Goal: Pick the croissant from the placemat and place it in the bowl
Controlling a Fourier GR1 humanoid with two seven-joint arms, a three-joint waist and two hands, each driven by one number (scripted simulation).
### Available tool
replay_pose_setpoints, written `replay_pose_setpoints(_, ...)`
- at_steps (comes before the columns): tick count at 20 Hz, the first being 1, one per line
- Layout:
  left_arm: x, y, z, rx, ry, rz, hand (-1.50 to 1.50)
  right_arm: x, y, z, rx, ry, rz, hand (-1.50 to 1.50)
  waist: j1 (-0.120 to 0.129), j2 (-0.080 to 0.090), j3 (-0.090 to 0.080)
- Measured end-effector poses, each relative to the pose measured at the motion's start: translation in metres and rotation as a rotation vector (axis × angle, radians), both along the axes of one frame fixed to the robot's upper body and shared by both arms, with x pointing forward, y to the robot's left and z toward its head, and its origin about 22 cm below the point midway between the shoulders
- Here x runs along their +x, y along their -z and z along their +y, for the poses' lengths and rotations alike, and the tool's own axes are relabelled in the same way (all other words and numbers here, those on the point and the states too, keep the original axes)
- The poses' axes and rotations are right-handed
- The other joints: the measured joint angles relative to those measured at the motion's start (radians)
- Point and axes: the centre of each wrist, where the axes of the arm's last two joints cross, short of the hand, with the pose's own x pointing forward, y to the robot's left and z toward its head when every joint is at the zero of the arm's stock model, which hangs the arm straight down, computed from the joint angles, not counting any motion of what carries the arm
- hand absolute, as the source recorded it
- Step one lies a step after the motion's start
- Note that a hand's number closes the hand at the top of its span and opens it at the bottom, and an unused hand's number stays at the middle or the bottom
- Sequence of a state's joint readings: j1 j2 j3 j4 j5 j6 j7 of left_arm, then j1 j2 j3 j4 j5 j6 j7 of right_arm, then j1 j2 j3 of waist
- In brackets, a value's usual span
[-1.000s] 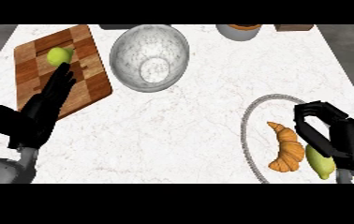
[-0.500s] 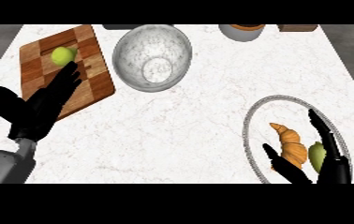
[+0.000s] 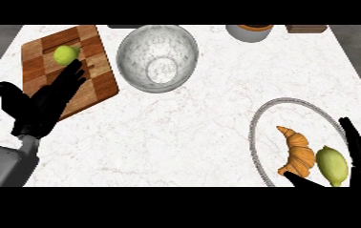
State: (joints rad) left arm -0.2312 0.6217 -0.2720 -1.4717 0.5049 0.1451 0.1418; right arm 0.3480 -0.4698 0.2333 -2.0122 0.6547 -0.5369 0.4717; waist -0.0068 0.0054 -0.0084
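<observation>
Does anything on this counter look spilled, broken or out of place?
Nothing spilled or broken. The croissant lies beside a lemon on the round placemat, the bowl sits upright and holds nothing, and a lime rests on the cutting board.

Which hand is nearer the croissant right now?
Right. The right hand shows at the lower right edge, its thumb just below the croissant and fingers past the lemon. The left hand rests open far across the counter, over the cutting board.

Croissant [image 3: 299,150] on the placemat [image 3: 262,127] at right, bowl [image 3: 156,57] near the middle at the back, well apart.
</observation>
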Motion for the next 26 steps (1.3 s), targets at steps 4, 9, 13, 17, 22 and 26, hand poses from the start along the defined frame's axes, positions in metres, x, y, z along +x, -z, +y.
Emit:
replay_pose_setpoints(4, 0.003, -0.002, -0.003, 0.002, 0.016, -0.006, 0.0, 0.005, -0.028, 0.01, -0.047, 0.02, 0.176, -1.5, 0.015, 0.001, 0.0)
replay_pose_setpoints(9, 0.01, -0.006, -0.007, -0.004, 0.031, -0.007, 0.0, 0.024, -0.065, 0.034, -0.087, 0.016, 0.336, -1.5, 0.028, 0.001, 0.003)
replay_pose_setpoints(13, 0.01, -0.006, -0.006, -0.009, 0.038, 0.0, 0.0, 0.044, -0.08, 0.047, -0.11, -0.008, 0.411, -1.5, 0.033, -0.001, 0.004)
replay_pose_setpoints(17, 0.01, -0.002, -0.003, -0.008, 0.029, 0.001, 0.0, 0.057, -0.087, 0.05, -0.107, -0.028, 0.472, -1.5, 0.026, -0.002, 0.005)
replay_pose_setpoints(22, 0.008, 0.001, -0.006, -0.005, 0.025, 0.004, 0.0, 0.069, -0.088, 0.053, -0.112, -0.04, 0.531, -1.5, 0.02, -0.004, 0.006)
replay_pose_setpoints(26, 0.004, 0.007, -0.005, -0.007, 0.02, 0.004, 0.0, 0.076, -0.084, 0.058, -0.119, -0.041, 0.567, -1.5, 0.018, -0.005, 0.006)
